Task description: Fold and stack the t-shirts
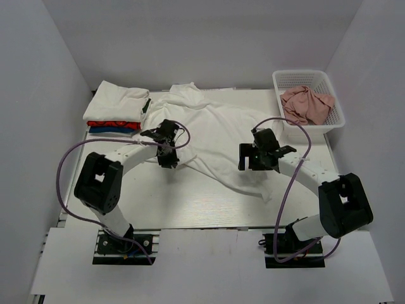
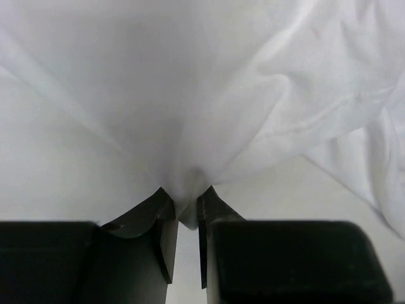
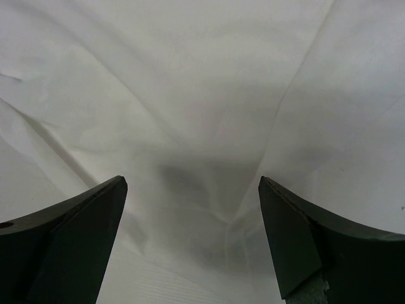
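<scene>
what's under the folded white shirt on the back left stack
A red folded shirt, then a blue one at the bottom. Only their front edges show; the folded white shirt covers the rest.

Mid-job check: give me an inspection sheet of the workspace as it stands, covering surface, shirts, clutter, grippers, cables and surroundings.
Surface: white table, showing around the shirt.
Job's things: white t-shirt spread unfolded and wrinkled mid-table; folded stack at the far left corner, white on top, then red, blue at the bottom.
Clutter: white basket at the far right, holding a crumpled pink cloth.
Grippers: left gripper shut on a pinch of the white t-shirt; right gripper open over the same shirt, holding nothing.
Cables: left cable and right cable, both purple, each looping off its arm.
Surroundings: white walls on three sides; nothing else seen.
</scene>
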